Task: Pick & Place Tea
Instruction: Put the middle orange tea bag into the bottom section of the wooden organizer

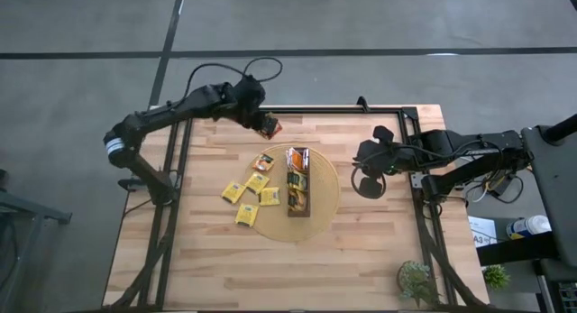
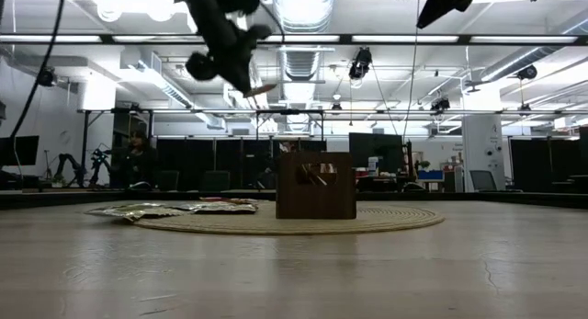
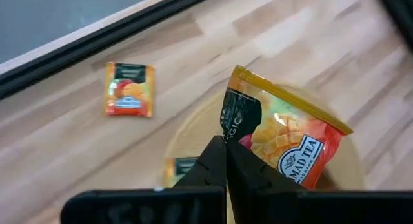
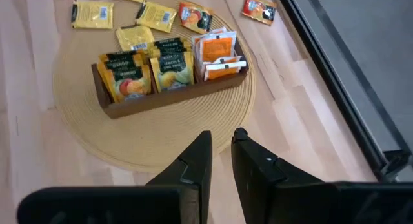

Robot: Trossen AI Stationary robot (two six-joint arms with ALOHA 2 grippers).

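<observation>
My left gripper [image 1: 264, 124] is shut on an orange tea sachet [image 3: 290, 143], high above the table's far part, just beyond the round tan disc [image 1: 323, 212]. The dark-brown tray [image 1: 297, 182] stands on the disc with sachets upright in it [image 4: 151, 72]. Several yellow sachets [image 1: 245, 197] and an orange-and-green one [image 1: 263, 161] lie flat on the disc's left rim and the wood beside it. Another orange sachet [image 3: 129, 88] lies on the wood near the far edge. My right gripper [image 4: 221, 161] hovers right of the disc, slightly open, with nothing between its fingers. My left gripper pinches the sachet between its two fingers at the dark green corner [image 3: 233, 128]. The fingers slant down from the far left. The sachet sticks out beyond the fingertips, tilted, and is lifted well clear of the table [image 2: 262, 87].
A dark metal frame [image 1: 185, 160] runs along the table's left, far and right edges. A small potted plant [image 1: 415, 279] stands at the near right corner. Bare wood lies in front of the disc [image 1: 270, 268].
</observation>
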